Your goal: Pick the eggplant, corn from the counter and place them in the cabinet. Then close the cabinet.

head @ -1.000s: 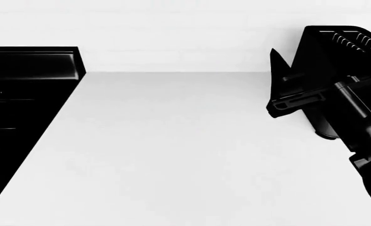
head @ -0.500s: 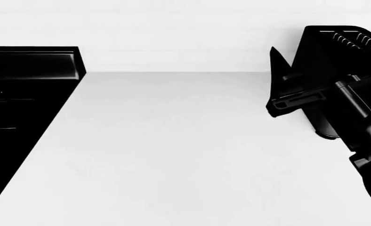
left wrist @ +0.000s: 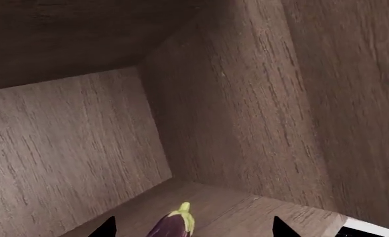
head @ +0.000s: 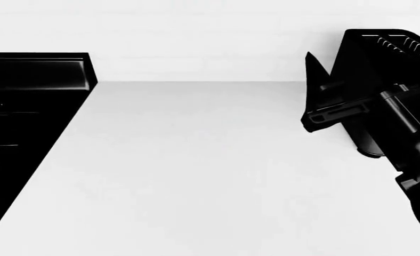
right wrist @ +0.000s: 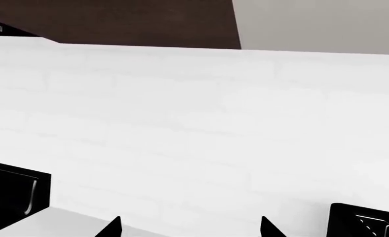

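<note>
The left wrist view looks into the brown wooden cabinet (left wrist: pixel 260 108). The eggplant (left wrist: pixel 171 226), dark purple with a yellow-green stem cap, lies on the cabinet floor. My left gripper (left wrist: pixel 192 229) is open, its two black fingertips wide apart on either side of the eggplant without touching it. My right gripper (right wrist: pixel 189 228) is open and empty, facing the white wall. In the head view the right gripper (head: pixel 322 101) hovers over the white counter (head: pixel 195 160) at the right. The corn is out of view.
A black stove (head: pixel 25 106) borders the counter on the left. A black slotted rack (head: pixel 380 48) stands at the back right behind my right arm. The white brick wall (right wrist: pixel 181 123) rises behind the counter, with dark brown cabinet fronts (right wrist: pixel 115 19) above it.
</note>
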Motion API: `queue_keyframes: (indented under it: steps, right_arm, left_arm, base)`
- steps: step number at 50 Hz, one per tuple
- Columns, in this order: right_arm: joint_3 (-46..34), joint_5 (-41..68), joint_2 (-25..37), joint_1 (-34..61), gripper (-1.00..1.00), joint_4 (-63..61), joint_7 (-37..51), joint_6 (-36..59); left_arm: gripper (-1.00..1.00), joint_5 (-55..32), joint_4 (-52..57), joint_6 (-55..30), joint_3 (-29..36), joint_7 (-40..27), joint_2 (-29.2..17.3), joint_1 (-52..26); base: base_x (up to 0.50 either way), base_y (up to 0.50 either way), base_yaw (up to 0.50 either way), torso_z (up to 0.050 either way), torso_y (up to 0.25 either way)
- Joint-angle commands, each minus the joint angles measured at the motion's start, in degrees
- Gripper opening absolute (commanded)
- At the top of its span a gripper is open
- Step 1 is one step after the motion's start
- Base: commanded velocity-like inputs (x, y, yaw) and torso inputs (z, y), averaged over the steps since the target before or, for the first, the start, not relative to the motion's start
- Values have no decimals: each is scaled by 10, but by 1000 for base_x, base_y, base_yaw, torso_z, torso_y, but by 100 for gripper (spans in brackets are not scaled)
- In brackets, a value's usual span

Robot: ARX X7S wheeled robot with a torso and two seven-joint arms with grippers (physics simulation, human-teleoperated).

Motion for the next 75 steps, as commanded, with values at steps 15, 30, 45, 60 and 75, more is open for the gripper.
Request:
queue_keyframes:
  steps: [15,30,45,60,75]
  right_arm:
    - [0,4,3,-2,100,-3,4,-4]
    - [-5,-3,2,-4,100,1,0,-9]
    - [-2,2,5,-6,100,-2,3,-11]
    - [-7,-4,4,-6,100,1,2,-15]
    - [-9,-11,4,-14,100,3,-4,-22]
  left_arm:
    - [100,2,34,-46,2,194,9,0]
    - [100,15,-33,-52,40,288,17,0]
    - [100,-15,35,-42,47,407,10,1]
    - [100,-241,104,-110,169,415,-48,34]
    - [100,-376,213,-171,205,394,-89,99]
  base:
    - [0,0,0,0,0]
    - [0,0,0,0,0]
    - [0,0,0,0,0]
    - [0,0,0,0,0]
    - [0,0,0,0,0]
